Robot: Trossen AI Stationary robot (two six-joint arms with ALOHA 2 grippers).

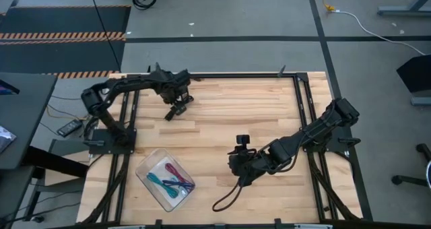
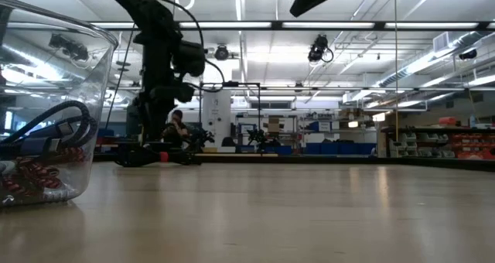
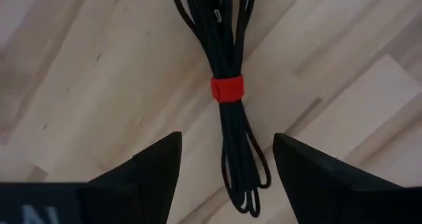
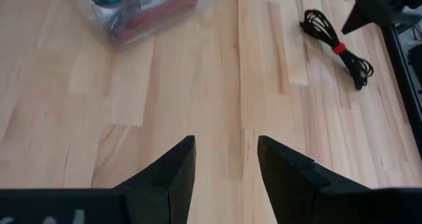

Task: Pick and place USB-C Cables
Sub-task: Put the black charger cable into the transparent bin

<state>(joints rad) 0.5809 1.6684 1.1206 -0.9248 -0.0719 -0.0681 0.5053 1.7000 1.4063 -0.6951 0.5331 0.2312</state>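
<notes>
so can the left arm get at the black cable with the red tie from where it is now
Probably yes. The left gripper is right above the black cable with the red tie, its fingers open either side of the bundle's looped end. The wooden table around it shows nothing in the way.

Warehouse-like lab: shelving [image 2: 456, 143], ceiling strip lights [image 2: 240, 31]

Pale wood table [image 1: 229, 114], clear plastic tray [image 1: 144, 170]

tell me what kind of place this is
Likely a robotics lab in a big warehouse-like hall: a wooden table with two arms, hazard-striped floor mats, and shelves of bins under strip lights.
</notes>
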